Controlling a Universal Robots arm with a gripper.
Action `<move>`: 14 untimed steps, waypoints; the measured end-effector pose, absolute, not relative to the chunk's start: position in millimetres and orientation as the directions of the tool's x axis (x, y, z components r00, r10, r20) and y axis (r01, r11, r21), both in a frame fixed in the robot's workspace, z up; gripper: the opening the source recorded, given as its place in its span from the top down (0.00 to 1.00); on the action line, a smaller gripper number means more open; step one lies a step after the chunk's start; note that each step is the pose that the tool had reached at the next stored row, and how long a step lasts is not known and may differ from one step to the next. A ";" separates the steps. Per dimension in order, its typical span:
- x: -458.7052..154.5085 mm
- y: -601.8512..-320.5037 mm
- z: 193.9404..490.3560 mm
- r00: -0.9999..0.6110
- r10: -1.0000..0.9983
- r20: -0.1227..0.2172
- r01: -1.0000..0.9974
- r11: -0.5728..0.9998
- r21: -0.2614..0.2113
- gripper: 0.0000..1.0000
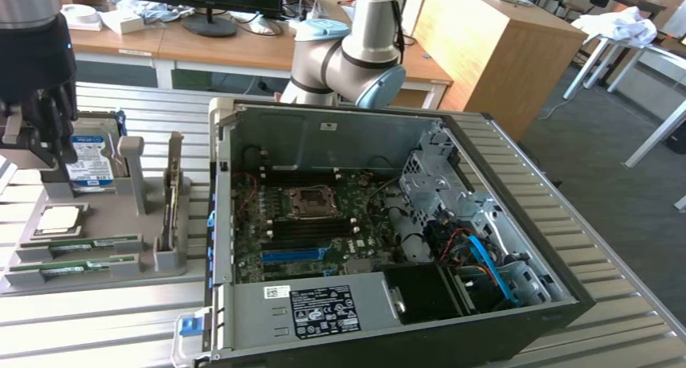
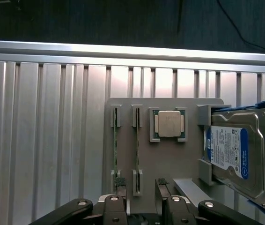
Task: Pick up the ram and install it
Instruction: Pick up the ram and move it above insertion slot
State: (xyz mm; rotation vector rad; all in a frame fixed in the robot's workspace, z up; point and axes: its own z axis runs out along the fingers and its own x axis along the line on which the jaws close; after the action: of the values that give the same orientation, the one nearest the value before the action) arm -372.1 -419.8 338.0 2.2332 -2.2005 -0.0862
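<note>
Hand: I have it [image 2: 140, 183] hanging over the near end of the grey holder. Its two black fingers [image 2: 118, 180] are partly open and grip nothing.
Ram: the ram [image 2: 136, 145] stands on edge in a slot of the holder, in line with the gap between the fingers. As far as I can see, nothing touches it.
Second ram stick: it [image 2: 115, 145] runs parallel to the first, just beside it in the outer slot, on the side away from the processor.
Processor: a square silver chip [image 2: 168, 123] lying flat in its own recess, just beside the ram.
Hard drive: silver with a blue-and-white label [image 2: 231, 152]. It sits tilted against grey posts at the holder's other side, past the processor.
Holder: a grey tray [image 2: 170, 159] resting flat on the counter with all four parts and an upright card in it.
Counter: ribbed aluminium slats [image 2: 43, 131] that run under everything I am working with.
Computer case: a dark tower [image 1: 536, 304] lying on the counter with its open side up, just beside the holder toward the exterior view's right.
Motherboard: green [image 1: 311, 223] and exposed on the case floor. The power supply [image 1: 321, 308] with its white label sits at the case's near edge, and blue cables [image 1: 483, 259] lie toward the exterior view's right.
Arm: I see its grey and blue joints [image 1: 349, 63] behind the case.
Background: wooden desks [image 1: 483, 38] stand well beyond the counter.
</note>
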 end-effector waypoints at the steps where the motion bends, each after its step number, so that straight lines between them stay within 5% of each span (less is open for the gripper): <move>1: -372.2 -419.8 336.9 0.014 -0.999 -0.035 -0.999 -0.015 0.042 0.63; 14: -373.2 -419.8 321.7 0.014 -0.999 -0.035 -0.999 -0.015 0.039 0.63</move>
State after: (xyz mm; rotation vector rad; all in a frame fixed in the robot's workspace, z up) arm -373.2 -419.8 321.7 2.2352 -2.2023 -0.0820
